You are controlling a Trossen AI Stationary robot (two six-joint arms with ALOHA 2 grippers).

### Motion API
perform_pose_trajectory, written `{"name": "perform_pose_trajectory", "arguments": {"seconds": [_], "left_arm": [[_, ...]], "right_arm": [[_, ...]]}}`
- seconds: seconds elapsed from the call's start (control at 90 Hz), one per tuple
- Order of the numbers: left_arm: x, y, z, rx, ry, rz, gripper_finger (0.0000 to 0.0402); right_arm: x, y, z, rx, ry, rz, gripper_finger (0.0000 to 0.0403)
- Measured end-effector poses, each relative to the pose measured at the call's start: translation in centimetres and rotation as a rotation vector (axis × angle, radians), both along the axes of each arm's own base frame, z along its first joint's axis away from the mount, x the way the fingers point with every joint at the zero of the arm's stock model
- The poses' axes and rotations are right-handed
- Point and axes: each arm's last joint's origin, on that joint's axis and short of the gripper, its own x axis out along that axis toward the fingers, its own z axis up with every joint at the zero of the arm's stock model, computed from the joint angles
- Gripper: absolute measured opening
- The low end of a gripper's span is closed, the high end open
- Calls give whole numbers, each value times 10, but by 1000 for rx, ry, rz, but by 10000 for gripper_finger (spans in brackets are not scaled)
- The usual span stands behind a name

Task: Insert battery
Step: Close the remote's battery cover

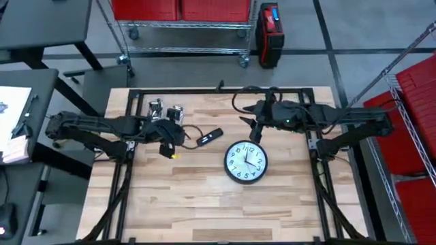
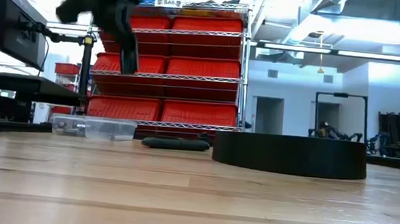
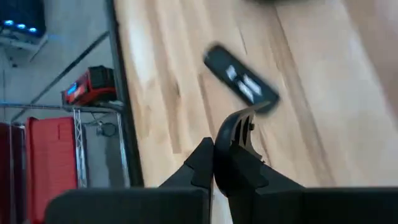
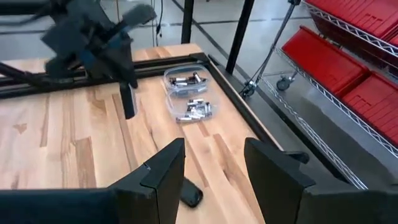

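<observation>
The left tool [image 1: 167, 148] is hanging above the desk [image 1: 170, 204] near its left-back part, fingers [image 3: 239, 134] pressed together in its own wrist view — whether a battery is pinched between them, I cannot tell. Just beyond those fingertips is lying the remote control [image 1: 210, 137], a slim dark bar flat on the wood, between the left tool and the wall clock [image 1: 246, 162]. The clock is lying face up, near mid-desk.

The right tool [image 1: 255, 129] is hovering over the back of the desk, just behind the clock, its fingers [image 4: 163, 168] spread wide with nothing between them. From its wrist view, two clear plastic trays [image 4: 188, 94] are sitting near the desk's edge, each holding loose batteries [image 4: 194, 111] — small metal cylinders.

Judging by looks, those cells are going to be light, rigid and slick, prone to rolling or squirting out of a pinch; taking one across its middle, long axis crosswise to the fingers, seems safest. The remote looks light too, likely to skate on the wood when pushed — bracing it at its long sides would help.
</observation>
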Motion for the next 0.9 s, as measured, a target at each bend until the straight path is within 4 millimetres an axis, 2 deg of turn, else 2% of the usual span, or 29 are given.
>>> {"name": "perform_pose_trajectory", "arguments": {"seconds": [0.122, 0.256, 0.422, 0.533, 0.7, 0.9], "left_arm": [[5, 0, -27, 40, -69, -24, 1], [7, 2, -43, 56, -184, -19, 0], [11, 11, -67, 97, -176, -9, 0], [21, 15, -82, 116, -134, -24, 0], [40, 16, -97, 175, -136, -89, 0], [52, 16, -113, 178, -118, -130, 0]], "right_arm": [[0, 1, 0, -5, 0, 2, 159], [0, 1, 0, -7, 3, 4, 159], [0, 1, 0, -54, 30, 26, 159], [0, 1, 0, -88, 47, 42, 159], [-1, 1, -1, -93, 55, 42, 159], [-2, 1, -3, -93, 84, 44, 159]]}}
